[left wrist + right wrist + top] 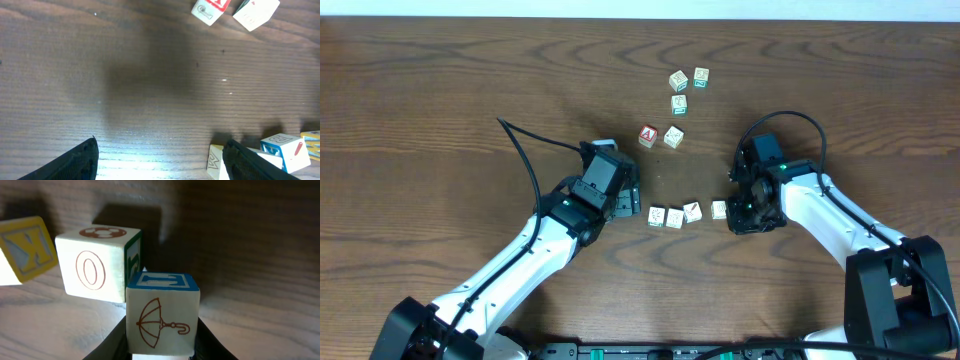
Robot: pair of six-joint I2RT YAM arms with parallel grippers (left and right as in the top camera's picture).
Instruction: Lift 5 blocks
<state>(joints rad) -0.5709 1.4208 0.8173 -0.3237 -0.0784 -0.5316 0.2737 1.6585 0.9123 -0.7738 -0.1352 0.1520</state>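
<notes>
Overhead, I've got a loose row of five blocks [675, 217] on the table [440, 90] between the two arms; the rightmost, the umbrella block [162, 317], is pinched by the right gripper [161, 342], jaws closed partway onto its sides; can't tell if it's off the wood; an O block [97, 265] sits just beside it; the left gripper [159, 162] is spread wide with nothing in it, hovering over bare wood just left of the row; four more pale cubes [679, 104] and a red A cube [648, 136] sit further back.
</notes>
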